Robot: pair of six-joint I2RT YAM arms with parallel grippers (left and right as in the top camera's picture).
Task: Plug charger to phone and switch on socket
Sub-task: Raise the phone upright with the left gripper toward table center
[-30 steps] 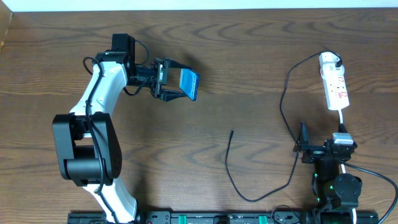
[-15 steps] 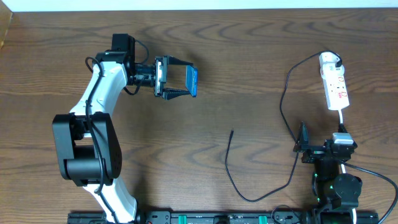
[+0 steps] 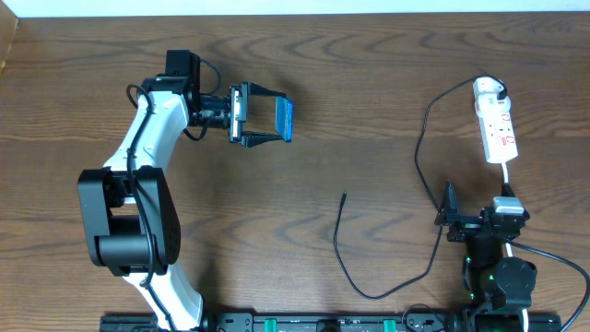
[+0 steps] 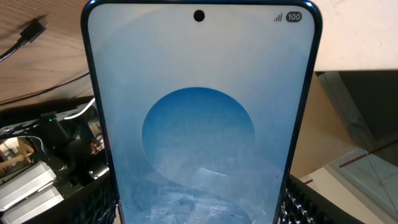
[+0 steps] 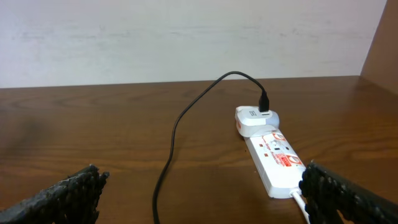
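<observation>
– At the table's left, what does the left gripper (image 3: 263,118) carry?
– Its fingers clamp the phone (image 3: 285,120) by the two long edges. The phone stands on end, long axis upright. Its lit screen faces back toward the wrist.
– And rightward?
– Well apart on the wooden table (image 3: 369,74) lies the charger (image 3: 336,232), its free tip pointing toward the far edge. The black cable sweeps nearer, loops round and passes just beside the right gripper (image 5: 200,186), whose fingers stand wide apart around nothing. It then climbs to its white plug in the socket (image 3: 499,134). The socket's long axis runs far-to-near, and its white cord trails toward that gripper.
</observation>
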